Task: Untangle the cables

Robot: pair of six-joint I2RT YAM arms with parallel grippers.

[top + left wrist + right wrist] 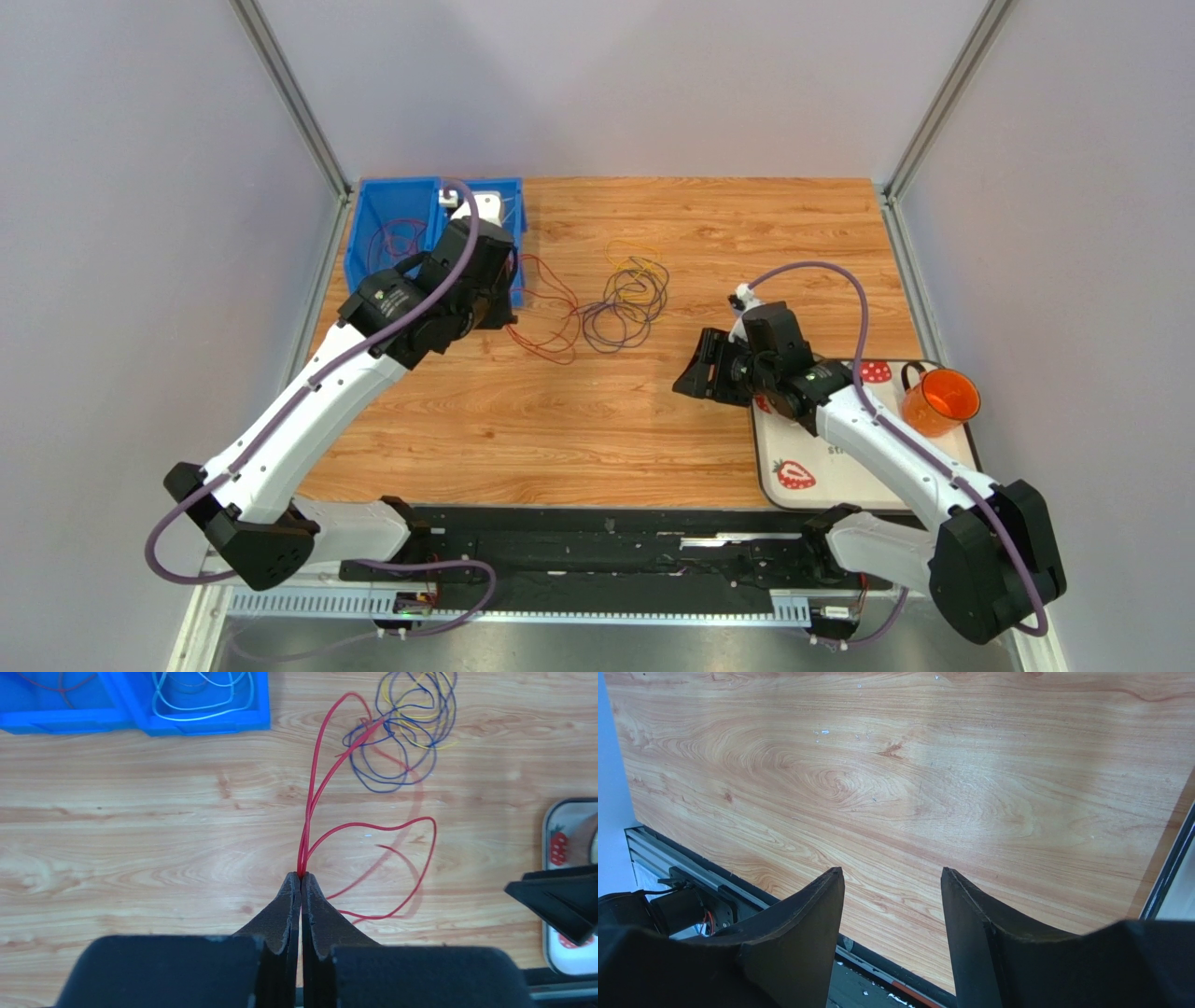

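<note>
One blue bin [407, 186] sits at the table's [589, 434] 10 o'clock corner. The left wrist view shows two of its compartments. One holds a red wire [56, 682] that is only partly in view, and the other holds one coiled white cable [200, 696].

Just at the bin's 4 o'clock, the left gripper [302, 878] has its jaws pressed together on one red cable [365, 854]. The cable's strands rise from the pinch towards 12 o'clock, and one loop swings out to 3 o'clock over the wood.

The far end of the red cable runs into one tangle [627, 301] of dark blue and yellow loops. This lies on the table near its middle, a little towards 12 o'clock; I cannot count its separate wires.

Well apart at the tangle's 4 o'clock, the right gripper [697, 367] hangs over bare wood. Its two fingers [808, 917] are spread and hold nothing.

At the table's 4 o'clock lies one strawberry-print tray [780, 437], with one orange cup [940, 402] at its 2 o'clock corner.
</note>
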